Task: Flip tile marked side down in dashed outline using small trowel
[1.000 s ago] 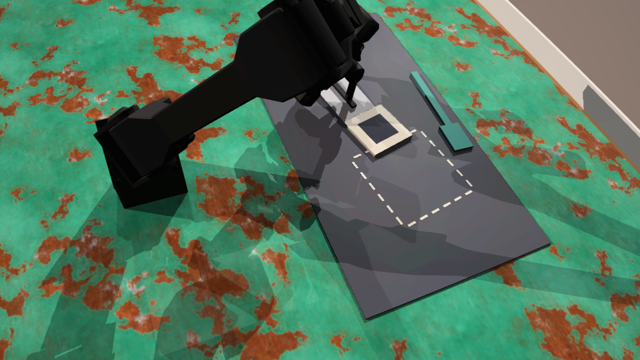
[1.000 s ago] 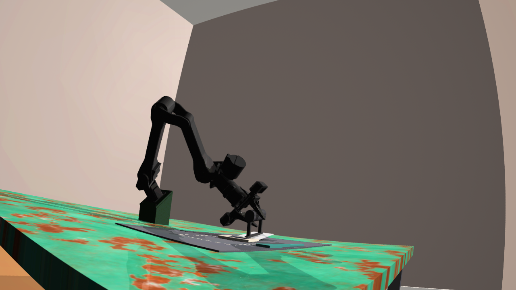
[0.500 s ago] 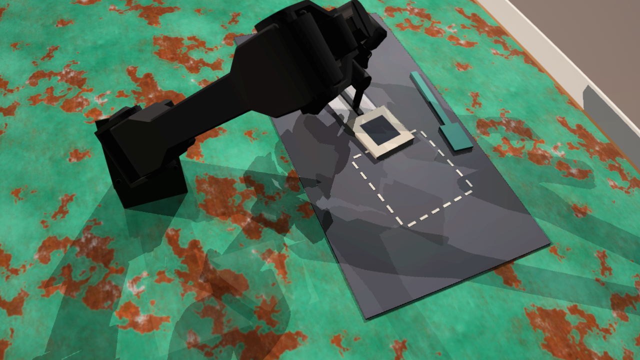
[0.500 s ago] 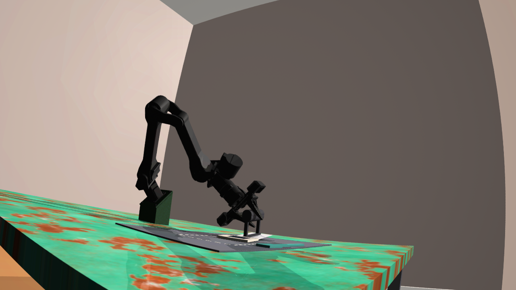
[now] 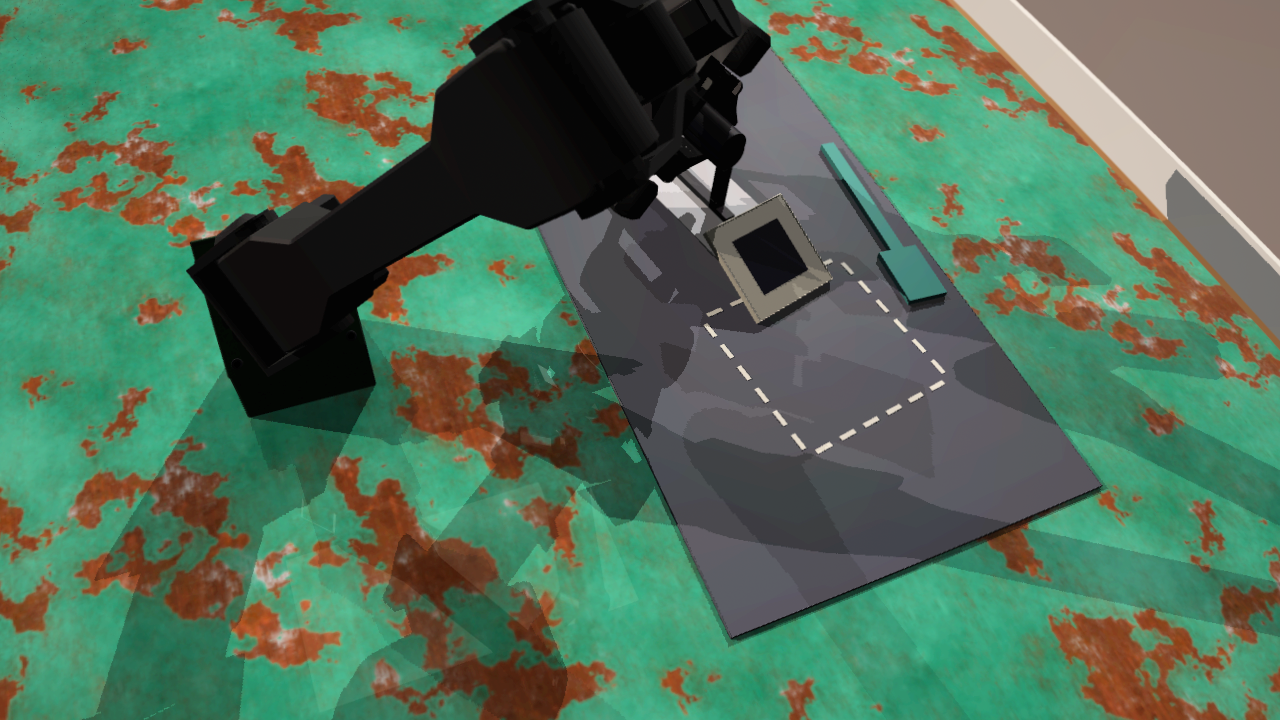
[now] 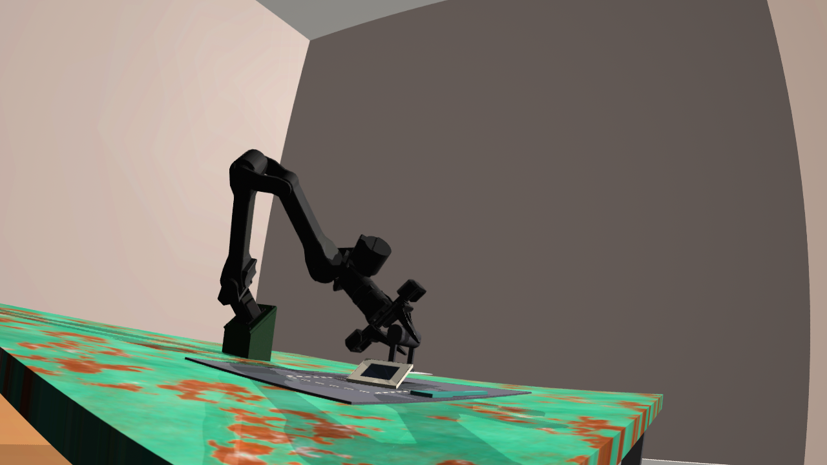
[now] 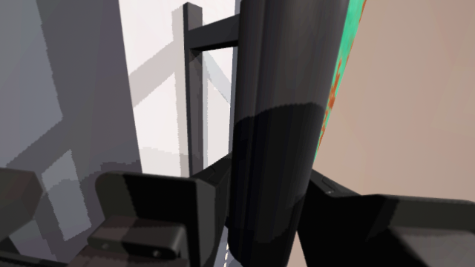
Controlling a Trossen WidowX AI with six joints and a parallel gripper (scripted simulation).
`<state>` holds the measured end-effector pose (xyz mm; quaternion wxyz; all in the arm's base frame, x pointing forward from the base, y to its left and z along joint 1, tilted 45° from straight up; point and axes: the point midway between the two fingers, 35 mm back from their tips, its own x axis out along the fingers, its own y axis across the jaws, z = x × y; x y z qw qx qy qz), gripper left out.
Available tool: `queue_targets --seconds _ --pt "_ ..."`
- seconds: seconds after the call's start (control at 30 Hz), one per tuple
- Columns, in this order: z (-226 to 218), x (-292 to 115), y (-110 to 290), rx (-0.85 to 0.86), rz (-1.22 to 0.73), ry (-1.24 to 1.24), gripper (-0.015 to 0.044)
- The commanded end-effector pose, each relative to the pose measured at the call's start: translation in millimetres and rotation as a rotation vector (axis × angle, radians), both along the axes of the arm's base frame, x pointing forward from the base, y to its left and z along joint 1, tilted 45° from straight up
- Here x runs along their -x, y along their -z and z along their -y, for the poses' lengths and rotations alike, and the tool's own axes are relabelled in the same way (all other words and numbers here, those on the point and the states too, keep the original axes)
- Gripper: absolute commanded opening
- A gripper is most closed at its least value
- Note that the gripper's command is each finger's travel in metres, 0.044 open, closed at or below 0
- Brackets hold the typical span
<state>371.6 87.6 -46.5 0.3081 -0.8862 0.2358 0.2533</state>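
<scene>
My gripper [image 5: 707, 147] [image 6: 394, 330] [image 7: 260, 159] is shut on the small trowel's dark round handle [image 7: 274, 111]. The trowel's thin black struts lead down to its white blade [image 5: 677, 192] [image 7: 156, 74], which lies low on the dark mat [image 5: 895, 519] [image 6: 242, 365], reaching under the tile's far edge. The beige tile [image 5: 774, 259] [image 6: 380, 372] is tipped, its far edge raised, its dark marked square facing up. Its near part overlaps the far corner of the dashed outline [image 5: 760, 394].
A teal flat tool [image 5: 872, 210] [image 6: 448, 392] lies on the mat right of the tile. The arm's base [image 5: 286, 331] stands on the green, rust-spotted table [image 5: 179, 537] left of the mat. The table's edge runs along the far right.
</scene>
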Motion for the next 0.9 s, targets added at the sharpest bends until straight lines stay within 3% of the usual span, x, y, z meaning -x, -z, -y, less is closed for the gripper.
queue_targets --seconds 0.0,0.87 --pt "-5.9 -6.0 -14.5 -0.010 0.023 -0.004 0.0000" --pt "24.8 -23.1 -68.0 -0.008 0.023 -0.004 0.0000"
